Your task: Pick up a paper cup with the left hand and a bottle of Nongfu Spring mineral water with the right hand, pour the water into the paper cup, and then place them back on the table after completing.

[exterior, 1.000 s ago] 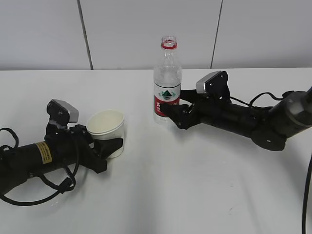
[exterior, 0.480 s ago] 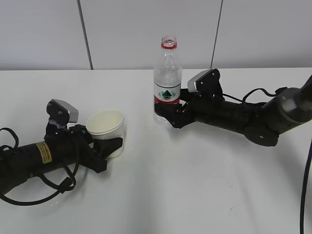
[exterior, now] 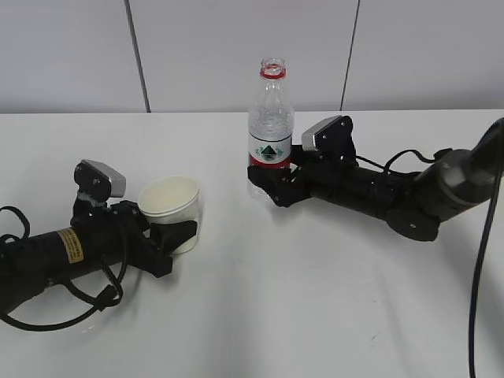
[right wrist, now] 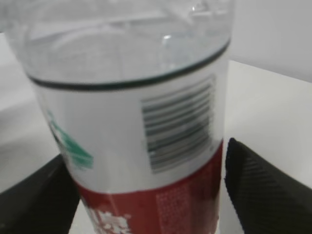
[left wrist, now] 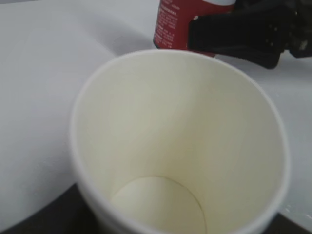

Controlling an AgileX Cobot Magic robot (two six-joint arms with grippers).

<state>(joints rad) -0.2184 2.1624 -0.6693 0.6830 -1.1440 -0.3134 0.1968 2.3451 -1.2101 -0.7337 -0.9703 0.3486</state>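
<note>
The white paper cup (exterior: 169, 203) stands on the white table (exterior: 315, 299) at the left, and its empty inside fills the left wrist view (left wrist: 170, 122). My left gripper (exterior: 181, 232), on the arm with the yellow label, is part open at the cup's lower wall. The uncapped Nongfu Spring bottle (exterior: 271, 118) with a red and white label stands upright at the middle back. It holds clear water (right wrist: 122, 44). My right gripper (exterior: 268, 185) is open, with one finger on each side of the bottle's lower label (right wrist: 136, 122). The right-hand finger (right wrist: 253, 185) stands just clear of the bottle.
A grey panelled wall (exterior: 236, 47) rises behind the table's far edge. Black cables (exterior: 55, 315) loop on the table under the left arm. Another cable (exterior: 479, 299) hangs at the right edge. The bottle and the right gripper show behind the cup (left wrist: 175, 24).
My right gripper has shifted slightly left at the bottle. The bottle has stayed put. The cup has stayed put at my left gripper.
</note>
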